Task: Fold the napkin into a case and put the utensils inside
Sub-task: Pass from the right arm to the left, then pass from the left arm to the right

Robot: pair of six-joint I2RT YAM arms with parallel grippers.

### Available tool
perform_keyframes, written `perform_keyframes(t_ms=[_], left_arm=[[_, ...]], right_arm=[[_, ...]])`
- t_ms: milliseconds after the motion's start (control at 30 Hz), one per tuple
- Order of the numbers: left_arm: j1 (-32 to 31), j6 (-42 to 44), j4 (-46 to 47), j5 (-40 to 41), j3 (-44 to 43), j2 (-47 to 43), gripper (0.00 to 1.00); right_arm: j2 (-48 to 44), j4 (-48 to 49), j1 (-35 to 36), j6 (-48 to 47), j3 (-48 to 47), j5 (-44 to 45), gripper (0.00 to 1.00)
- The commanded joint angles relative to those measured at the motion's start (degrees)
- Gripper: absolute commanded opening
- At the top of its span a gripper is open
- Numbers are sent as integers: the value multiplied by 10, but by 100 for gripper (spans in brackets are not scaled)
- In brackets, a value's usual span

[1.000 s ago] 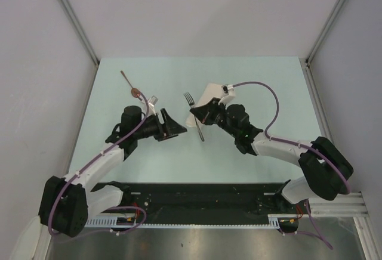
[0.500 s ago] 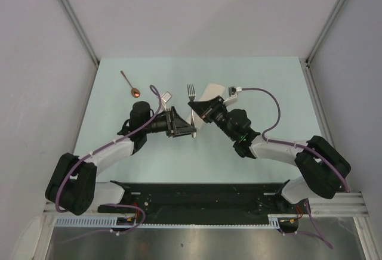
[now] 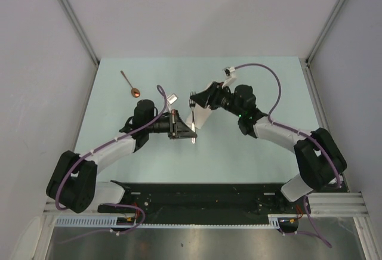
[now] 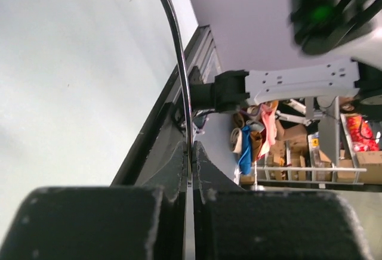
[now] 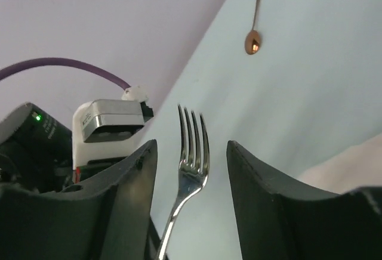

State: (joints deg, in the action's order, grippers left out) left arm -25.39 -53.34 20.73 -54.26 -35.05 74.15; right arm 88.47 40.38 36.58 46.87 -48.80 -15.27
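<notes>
Napkin [image 3: 201,115] sits just right of the fork [image 5: 192,152], mostly hidden under your right arm; its shape can't be made out. Left arm reaches in low, left tool [image 4: 190,152] clenched on the fork's handle. Right tool [image 3: 196,98] is released, fingers either side of the tines without touching. Spoon [image 3: 131,86] lies on the bench [image 3: 250,146], well left of the fork.

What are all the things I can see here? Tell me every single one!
fork: one, silver, mid-table, between the two grippers.
spoon: one, copper-orange bowl, lying on the far left of the table.
napkin: one, cream-white, mid-table beside the right gripper.
table: one, pale green, under everything.
left gripper: one, black, shut on the fork's handle.
right gripper: one, black, open, a finger on each side of the fork's tines.
</notes>
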Motion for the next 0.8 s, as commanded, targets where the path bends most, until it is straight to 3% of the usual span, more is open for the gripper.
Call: perform_keyframes(t_ms=[0, 100, 267, 700, 733, 767], left_arm=[[-12, 95, -87, -20, -41, -1, 0], [-13, 111, -110, -36, -42, 2, 0], [-14, 113, -114, -62, -39, 10, 0], [-26, 120, -113, -86, -55, 22, 0], [-26, 120, -114, -87, -55, 24, 0], [-26, 121, -115, -87, -56, 28, 0]], right_arm=[[0, -205, -48, -290, -93, -178, 56], [25, -290, -75, -379, -151, -285, 54], [49, -259, -110, -389, -155, -411, 45], [84, -148, -113, -326, -152, -458, 32], [87, -144, -114, -321, -154, -458, 29], [89, -139, -115, -319, -156, -460, 19]])
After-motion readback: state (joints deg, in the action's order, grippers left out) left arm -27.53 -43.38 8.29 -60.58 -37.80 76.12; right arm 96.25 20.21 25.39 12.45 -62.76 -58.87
